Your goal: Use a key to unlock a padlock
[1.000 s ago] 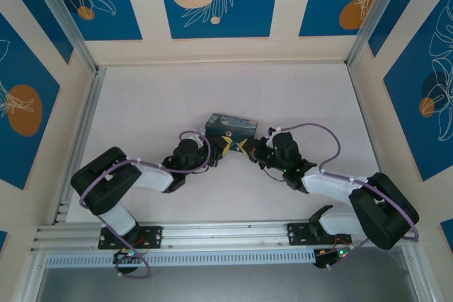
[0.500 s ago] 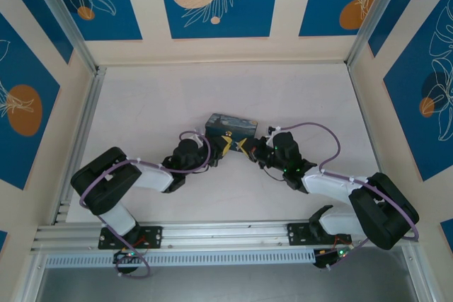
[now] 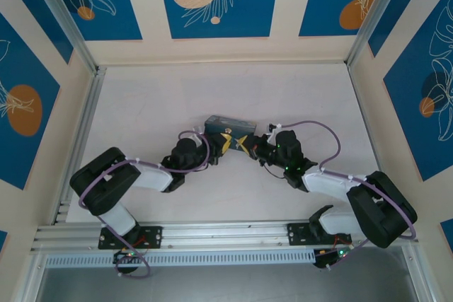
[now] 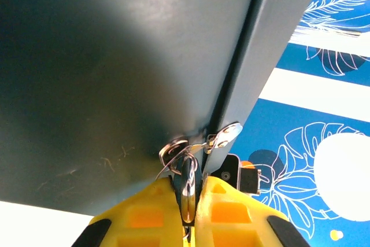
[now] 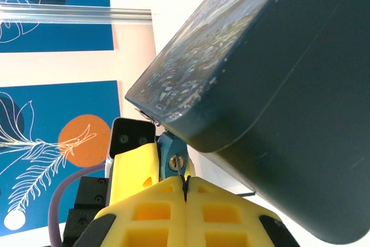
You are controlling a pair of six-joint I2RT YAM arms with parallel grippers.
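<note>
Where my two arms meet near the middle of the desk, the holdings are listed as follows.

Tin: rectangular, dark blue, with a painted lid. Its plain dark side looms over both of my wrist cameras, and both pairs of yellow tips sit at its near edge.

Padlock: tiny, with a teal body and a brass-coloured keyhole facing my right wrist camera. It hangs at the tin's front edge, with its thin silvery shackle up at the small metal hasp.

Left fingers: closed on the padlock from both sides, pinching its narrow body just under the hasp.

Key: thin, with only a dark edge showing. Its tip is just below the keyhole — I cannot tell whether it has entered.

Right fingers: pressed together on the key, just beside my left fingers.
</note>
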